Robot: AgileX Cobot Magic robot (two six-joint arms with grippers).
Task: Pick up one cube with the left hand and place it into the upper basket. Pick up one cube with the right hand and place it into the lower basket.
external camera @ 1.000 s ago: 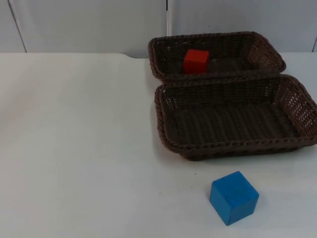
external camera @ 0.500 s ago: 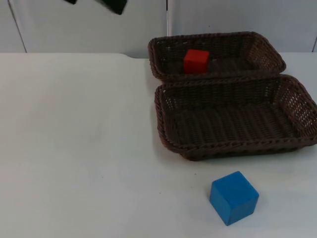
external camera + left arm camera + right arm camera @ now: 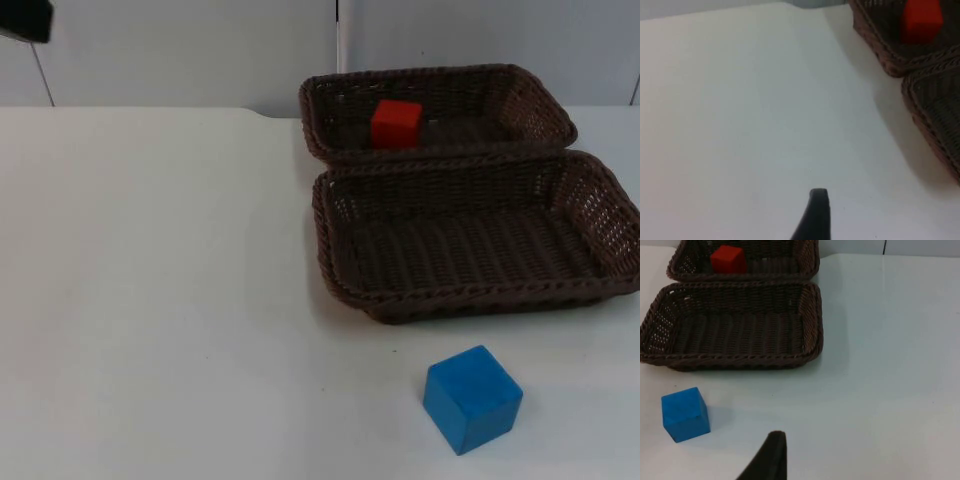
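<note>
A red cube [image 3: 396,124] lies inside the upper brown wicker basket [image 3: 520,95], toward its left side; the left wrist view shows the same cube [image 3: 922,20]. The lower basket [image 3: 470,300] holds nothing. A blue cube [image 3: 472,398] sits on the white table just in front of the lower basket, also seen in the right wrist view as the blue cube [image 3: 685,413]. My left gripper [image 3: 815,217] hangs over bare table well left of the baskets; a black part of the left arm [image 3: 25,20] shows at the far back left. My right gripper [image 3: 769,457] is right of the blue cube, apart from it.
The two baskets stand rim to rim at the back right of the table [image 3: 160,300]. A grey partition wall [image 3: 180,50] closes the far edge. Open white surface spreads left of the baskets and around the blue cube.
A black part of the left arm came into the top view and has shifted left to the upper left corner. Cubes and baskets have not moved.
</note>
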